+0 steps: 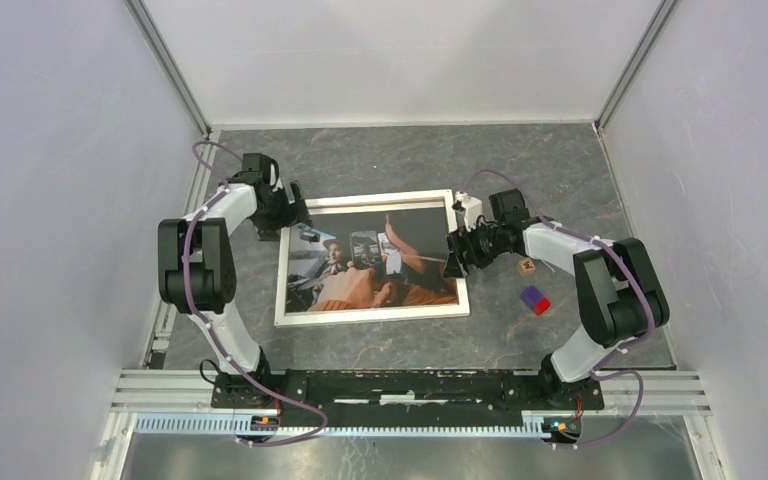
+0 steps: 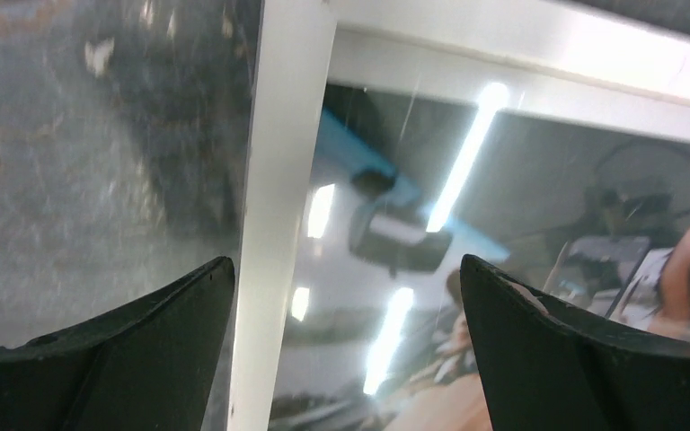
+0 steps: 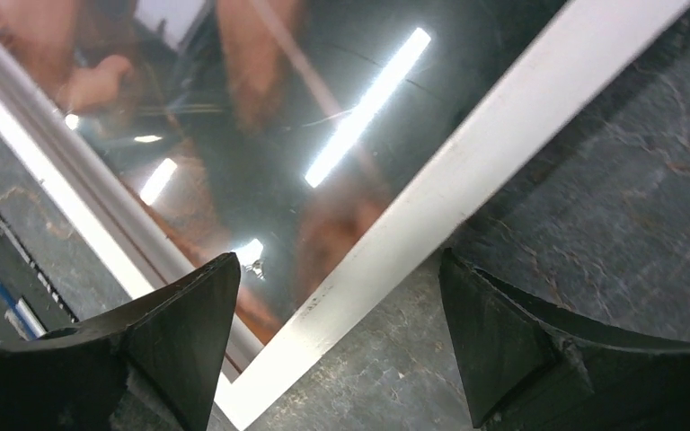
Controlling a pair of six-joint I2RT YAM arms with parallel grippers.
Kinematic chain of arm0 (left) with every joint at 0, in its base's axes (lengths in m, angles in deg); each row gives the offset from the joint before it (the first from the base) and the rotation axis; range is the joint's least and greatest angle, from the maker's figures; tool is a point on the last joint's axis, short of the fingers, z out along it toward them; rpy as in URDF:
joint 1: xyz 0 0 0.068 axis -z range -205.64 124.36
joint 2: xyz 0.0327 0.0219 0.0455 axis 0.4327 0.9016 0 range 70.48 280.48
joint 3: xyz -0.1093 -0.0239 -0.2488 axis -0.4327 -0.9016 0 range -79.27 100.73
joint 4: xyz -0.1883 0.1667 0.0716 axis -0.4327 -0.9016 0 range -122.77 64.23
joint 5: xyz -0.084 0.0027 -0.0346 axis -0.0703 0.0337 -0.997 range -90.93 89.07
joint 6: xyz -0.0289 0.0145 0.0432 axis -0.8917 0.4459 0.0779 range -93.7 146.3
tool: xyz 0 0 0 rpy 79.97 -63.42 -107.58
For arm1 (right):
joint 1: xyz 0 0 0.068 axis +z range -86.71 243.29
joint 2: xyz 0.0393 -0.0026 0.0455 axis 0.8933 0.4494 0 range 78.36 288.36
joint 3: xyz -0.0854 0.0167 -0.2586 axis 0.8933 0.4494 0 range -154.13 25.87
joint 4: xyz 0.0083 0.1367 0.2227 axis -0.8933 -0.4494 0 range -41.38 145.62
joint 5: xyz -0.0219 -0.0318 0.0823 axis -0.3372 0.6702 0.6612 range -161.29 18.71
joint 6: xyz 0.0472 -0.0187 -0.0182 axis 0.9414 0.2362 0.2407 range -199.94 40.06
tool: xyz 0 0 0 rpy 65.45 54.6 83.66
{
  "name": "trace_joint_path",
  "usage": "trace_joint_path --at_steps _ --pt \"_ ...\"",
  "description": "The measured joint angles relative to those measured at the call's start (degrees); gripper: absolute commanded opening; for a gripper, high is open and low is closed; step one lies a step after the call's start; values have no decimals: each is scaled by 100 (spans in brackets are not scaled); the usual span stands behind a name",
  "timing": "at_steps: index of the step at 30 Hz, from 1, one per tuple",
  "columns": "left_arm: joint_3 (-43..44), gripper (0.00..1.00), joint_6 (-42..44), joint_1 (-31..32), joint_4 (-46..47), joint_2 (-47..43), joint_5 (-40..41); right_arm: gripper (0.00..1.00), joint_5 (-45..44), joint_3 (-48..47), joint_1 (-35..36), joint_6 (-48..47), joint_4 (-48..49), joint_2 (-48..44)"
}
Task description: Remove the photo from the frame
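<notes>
grey marbled counter [image 1: 380, 160] fills the floor of a white-walled booth in the top view, with the two arms bolted at its near edge. the frame [image 1: 371, 316] lies flat and face up in the middle of the counter between the arms, turned slightly off square. the photo [image 1: 360, 265] sits inside it, a car-interior scene with people and a raised phone. the left hand [image 1: 295, 215] is at the frame's far left corner and the right hand [image 1: 455, 255] is at its right edge, about halfway along. to the right of the frame, apart from it, lie a small wooden cube [image 1: 526, 266] and a red and blue block [image 1: 534, 299]

from the left wrist, the left hand is spread wide, its two dark fingers [image 2: 144, 359] low in the picture. the frame's white left border runs up between them, so one finger is over bare counter and the other over the glazed photo. ceiling lights glare off the glass. whether the fingers touch anything cannot be told

from the right wrist, the right hand is likewise spread, gripping nothing. the white border crosses diagonally between its fingers [image 3: 521, 359], with the left finger over the reflective photo and the right one over the counter. contact with the frame cannot be told here either
</notes>
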Motion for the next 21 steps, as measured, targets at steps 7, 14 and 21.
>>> trace_joint_path --at_steps 7,14,21 --pt "-407 100 247 101 -614 -817 542 79 -1156 -101 101 890 20 -94" --pt "-1021 82 361 98 -743 -1167 737 70 -1886 -308 317 1222 31 -15" --pt "-1226 65 420 127 -737 -1121 713 58 -2194 -387 581 1248 20 129"
